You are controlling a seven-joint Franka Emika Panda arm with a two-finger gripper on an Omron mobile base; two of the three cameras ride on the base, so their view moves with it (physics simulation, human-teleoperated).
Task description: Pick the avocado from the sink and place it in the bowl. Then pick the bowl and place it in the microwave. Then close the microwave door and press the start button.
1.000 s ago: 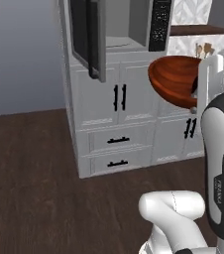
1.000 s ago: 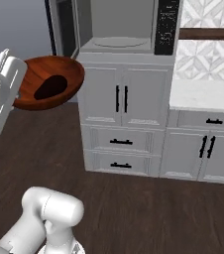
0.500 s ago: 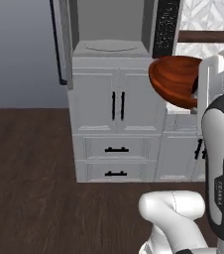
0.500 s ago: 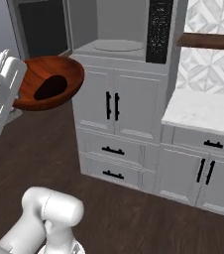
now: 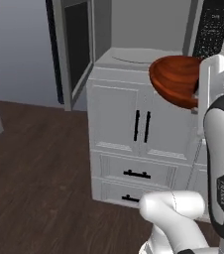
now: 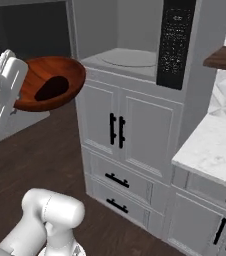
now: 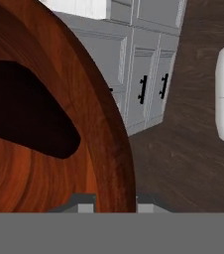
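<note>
My gripper is shut on the rim of the reddish-brown wooden bowl, one finger on each side of the rim. The nearly black avocado lies inside the bowl. In the right base view the bowl hangs tilted in the air, left of the microwave, with the avocado in it. In the left base view the bowl is in front of the microwave. The microwave door stands swung open to the left. The sink is out of view.
White cabinets with black handles and drawers stand under the microwave. Its dark control panel is on its right side. A marble counter and a wooden shelf lie to the right. The floor is dark wood.
The whole picture has shifted as the base drove. The microwave and cabinets now show closer and larger. The bowl with the avocado stays held in the gripper.
</note>
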